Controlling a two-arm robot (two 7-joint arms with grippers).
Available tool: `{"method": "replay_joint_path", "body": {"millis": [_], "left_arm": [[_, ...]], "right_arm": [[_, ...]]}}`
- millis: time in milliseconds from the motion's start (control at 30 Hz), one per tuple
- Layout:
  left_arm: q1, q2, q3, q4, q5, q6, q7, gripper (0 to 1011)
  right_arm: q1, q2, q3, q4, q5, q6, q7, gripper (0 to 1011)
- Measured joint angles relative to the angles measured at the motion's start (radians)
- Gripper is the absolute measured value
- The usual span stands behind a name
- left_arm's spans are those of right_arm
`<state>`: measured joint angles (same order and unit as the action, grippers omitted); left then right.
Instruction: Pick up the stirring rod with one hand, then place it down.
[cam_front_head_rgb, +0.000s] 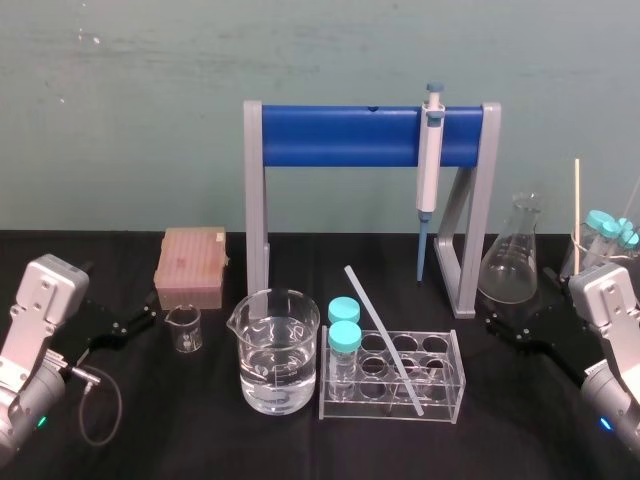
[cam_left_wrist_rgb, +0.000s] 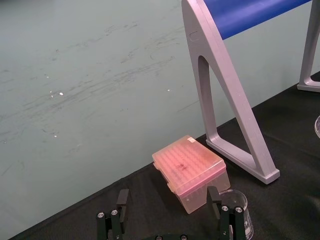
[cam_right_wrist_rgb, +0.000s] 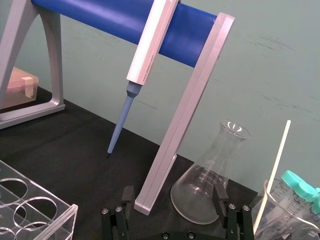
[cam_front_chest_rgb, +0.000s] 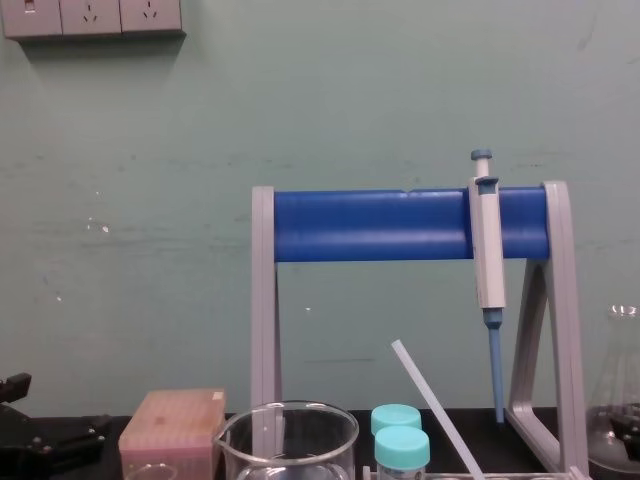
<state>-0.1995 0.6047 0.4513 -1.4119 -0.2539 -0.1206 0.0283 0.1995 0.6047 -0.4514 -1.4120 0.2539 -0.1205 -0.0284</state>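
Our right gripper (cam_right_wrist_rgb: 172, 196) has its jaws spread wide with nothing between them, and our left gripper (cam_left_wrist_rgb: 168, 199) is likewise spread and empty. Both sit low at the outer sides of the black table (cam_front_head_rgb: 540, 440), well apart from the rack, which we judge leaves the middle free for a reach. The stirring rod (cam_front_head_rgb: 383, 335) is not yet taken. It leans tilted in the clear tube rack (cam_front_head_rgb: 455, 350), lower end at the rack's front, upper end rising back and to our left. That lean leaves its upper stretch exposed for a pinch. It looks thin, straight and translucent white; we judge it slippery and brittle.
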Motion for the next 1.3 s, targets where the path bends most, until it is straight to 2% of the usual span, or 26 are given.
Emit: {"method": "replay_joint_path", "body": {"millis": [1300], "left_arm": [[0.000,0.000,0.000,0.000,0.000,0.000,0.000,1000]], "right_arm": [[0.000,0.000,0.000,0.000,0.000,0.000,0.000,1003]]}}
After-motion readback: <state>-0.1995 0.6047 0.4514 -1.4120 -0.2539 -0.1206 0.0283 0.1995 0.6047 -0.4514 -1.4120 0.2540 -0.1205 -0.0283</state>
